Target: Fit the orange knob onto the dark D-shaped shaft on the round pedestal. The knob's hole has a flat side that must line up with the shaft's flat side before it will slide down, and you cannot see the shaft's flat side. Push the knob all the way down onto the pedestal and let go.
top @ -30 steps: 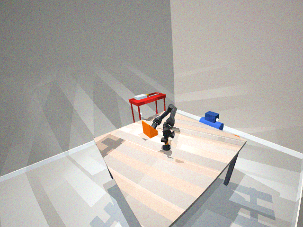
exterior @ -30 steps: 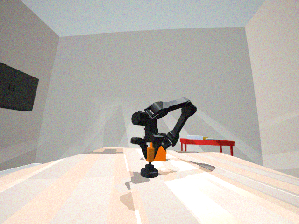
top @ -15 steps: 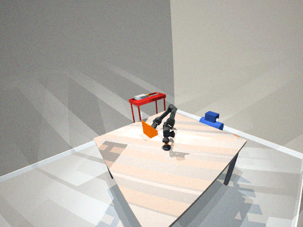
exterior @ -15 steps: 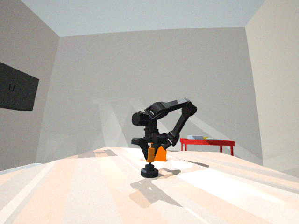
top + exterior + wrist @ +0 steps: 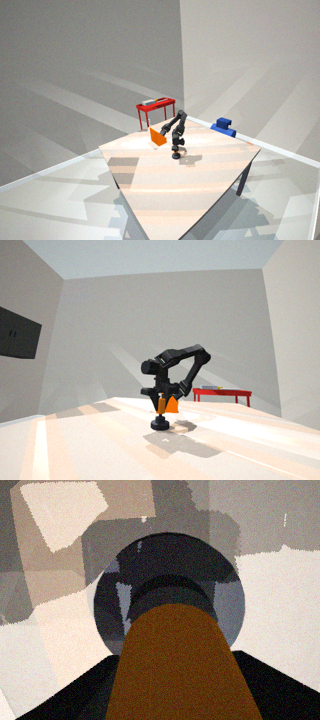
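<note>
The orange knob (image 5: 175,152) (image 5: 161,406) (image 5: 184,680) is upright, held between the fingers of my gripper (image 5: 160,409) (image 5: 175,664), which is shut on it. The knob is directly above the round dark pedestal (image 5: 176,156) (image 5: 160,425) (image 5: 170,555). In the exterior view a short length of the dark shaft (image 5: 160,415) shows between the knob's lower end and the pedestal's raised collar, so the knob is not against the pedestal. The knob hides the shaft's top in the wrist view. The flat sides of hole and shaft are hidden.
An orange angular block (image 5: 158,137) (image 5: 172,405) stands on the wooden table (image 5: 168,201) (image 5: 103,454) by the arm's base. Behind the table are a red stand (image 5: 155,105) (image 5: 222,392) with objects on it and a blue object (image 5: 223,127).
</note>
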`<act>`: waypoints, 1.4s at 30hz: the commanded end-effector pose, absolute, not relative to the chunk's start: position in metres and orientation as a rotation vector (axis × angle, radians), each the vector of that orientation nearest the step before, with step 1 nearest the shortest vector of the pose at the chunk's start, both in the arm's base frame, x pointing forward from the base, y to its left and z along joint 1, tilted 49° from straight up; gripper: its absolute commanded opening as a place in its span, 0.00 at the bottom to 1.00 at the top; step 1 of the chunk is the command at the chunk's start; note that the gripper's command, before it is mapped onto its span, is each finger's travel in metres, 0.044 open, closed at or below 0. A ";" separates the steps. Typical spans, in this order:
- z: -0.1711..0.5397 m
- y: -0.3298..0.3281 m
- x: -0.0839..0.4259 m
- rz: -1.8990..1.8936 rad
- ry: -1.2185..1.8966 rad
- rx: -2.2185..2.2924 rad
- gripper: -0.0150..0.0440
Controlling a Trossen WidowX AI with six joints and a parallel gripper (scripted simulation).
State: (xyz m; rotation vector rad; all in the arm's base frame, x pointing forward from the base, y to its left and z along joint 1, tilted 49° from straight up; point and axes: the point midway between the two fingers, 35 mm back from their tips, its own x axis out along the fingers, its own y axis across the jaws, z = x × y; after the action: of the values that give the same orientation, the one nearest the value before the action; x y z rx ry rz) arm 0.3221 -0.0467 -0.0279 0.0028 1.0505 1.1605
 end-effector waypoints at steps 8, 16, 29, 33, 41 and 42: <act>-0.025 -0.049 0.322 1.168 1.040 -0.007 0.25; -0.027 -0.048 0.322 1.268 0.919 -0.165 0.25; -0.028 -0.047 0.322 1.268 0.919 -0.165 0.25; -0.028 -0.046 0.322 1.268 0.919 -0.165 0.25; -0.025 -0.049 0.323 1.272 0.913 -0.172 0.25; -0.025 -0.049 0.323 1.280 0.903 -0.186 0.25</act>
State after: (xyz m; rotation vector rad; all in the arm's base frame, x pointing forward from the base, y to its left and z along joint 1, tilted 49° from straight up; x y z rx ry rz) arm 0.3220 -0.0484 -0.0259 -0.1654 0.9183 1.2697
